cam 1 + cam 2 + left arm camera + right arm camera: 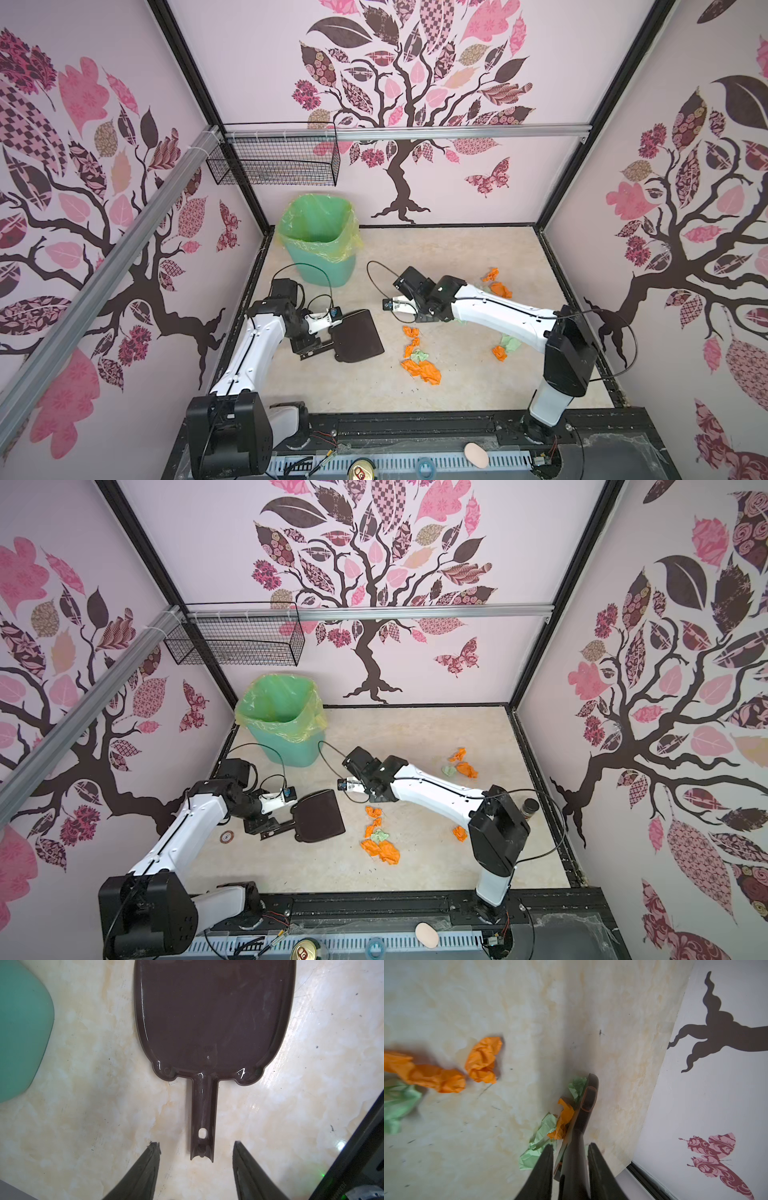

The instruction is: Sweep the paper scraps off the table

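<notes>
One big beige table point(457, 249) fills the floor of the booth, marble-patterned with a black frame all round, and both arms are out over it. In the far left corner stands the teal bin point(328, 266) with its green liner, upright, mouth open to the camera.

Now the left arm: it's down by the left edge. The dark brown dustpan point(357, 336) lies flat on the table right in front of it, pan toward the middle, handle pointing back at the arm. In the left wrist view, the left gripper point(196, 1143) has its fingers point(150, 1161) spread wide, one either side of the handle's end. Clear table shows between each finger and the handle. Not holding it.

Over to the right arm, which stretches from the near right corner across to the table's middle. The right gripper point(571, 1145) is pinched tight on a dark brown tool point(588, 1095), long and narrow, with an oval slot near its tip. A pale green wad and an orange one sit pressed against one side of it.

And the paper scraps point(422, 368), all on the table. There's a cluster of orange with a bit of green in the middle toward the near edge, just right of the dustpan. A second group point(505, 349) lies nearer the right edge, half under the right arm. A third group point(498, 284) sits farther back on the right side.
</notes>
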### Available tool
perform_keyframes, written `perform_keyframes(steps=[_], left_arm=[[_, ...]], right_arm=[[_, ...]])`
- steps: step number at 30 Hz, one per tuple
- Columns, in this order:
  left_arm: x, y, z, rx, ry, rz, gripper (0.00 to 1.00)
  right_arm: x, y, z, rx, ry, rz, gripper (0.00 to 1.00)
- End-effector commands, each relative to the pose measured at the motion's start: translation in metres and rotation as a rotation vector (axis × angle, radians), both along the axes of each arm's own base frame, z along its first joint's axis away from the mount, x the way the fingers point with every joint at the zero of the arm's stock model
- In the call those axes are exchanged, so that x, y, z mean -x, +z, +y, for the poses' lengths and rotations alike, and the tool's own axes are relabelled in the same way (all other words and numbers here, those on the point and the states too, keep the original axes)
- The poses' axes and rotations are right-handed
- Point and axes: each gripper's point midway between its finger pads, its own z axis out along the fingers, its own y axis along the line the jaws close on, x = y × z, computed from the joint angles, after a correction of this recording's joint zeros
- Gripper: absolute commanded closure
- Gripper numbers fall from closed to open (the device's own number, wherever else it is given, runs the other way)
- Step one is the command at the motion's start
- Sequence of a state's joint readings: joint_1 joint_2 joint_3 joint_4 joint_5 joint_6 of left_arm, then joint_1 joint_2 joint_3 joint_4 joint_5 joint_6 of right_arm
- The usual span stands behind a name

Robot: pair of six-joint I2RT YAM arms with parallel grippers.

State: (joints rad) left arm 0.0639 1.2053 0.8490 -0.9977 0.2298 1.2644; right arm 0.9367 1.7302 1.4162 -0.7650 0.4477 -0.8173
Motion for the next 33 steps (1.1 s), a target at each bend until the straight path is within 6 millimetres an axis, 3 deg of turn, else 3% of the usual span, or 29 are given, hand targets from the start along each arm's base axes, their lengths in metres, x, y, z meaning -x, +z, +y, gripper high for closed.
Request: perform_keyframes(steps=[1,3,7,10,13,16,21,24,33], left_arm=[[0.013,-0.003,-0.004,0.033,-0.009,0.051,0.41],[0.014,-0.003,-0.005,0.043,-0.012,0.058,0.41],[0.020,-0.004,0.001,0.025,-0.055,0.026,0.40],[0.029,-0.008,0.010,-0.019,-0.084,-0.005,0.39],[0.046,-0.020,0.016,-0.056,-0.119,0.016,0.39],[0.062,-0.027,0.014,-0.046,-0.155,0.040,0.45],[0.070,-0.037,0.008,-0.017,-0.172,0.053,0.57],[0.061,-0.044,0.011,-0.026,-0.143,0.046,0.64],[0.023,-0.058,0.022,-0.075,-0.093,-0.005,0.59]], right_arm=[[0.029,0.021,-0.023,0.049,-0.077,-0.030,1.00],[0.015,0.039,-0.027,0.044,-0.146,-0.130,1.00],[-0.023,0.104,-0.035,-0.077,-0.359,-0.345,1.00],[-0.024,0.142,-0.037,-0.192,-0.458,-0.375,1.00],[-0.017,0.165,-0.042,-0.300,-0.549,-0.352,1.00],[-0.006,0.171,-0.049,-0.373,-0.607,-0.313,1.00],[0.010,0.164,-0.060,-0.462,-0.644,-0.262,1.00],[0.015,0.157,-0.067,-0.505,-0.657,-0.253,1.00],[0.016,0.150,-0.085,-0.659,-0.757,-0.182,1.00]])
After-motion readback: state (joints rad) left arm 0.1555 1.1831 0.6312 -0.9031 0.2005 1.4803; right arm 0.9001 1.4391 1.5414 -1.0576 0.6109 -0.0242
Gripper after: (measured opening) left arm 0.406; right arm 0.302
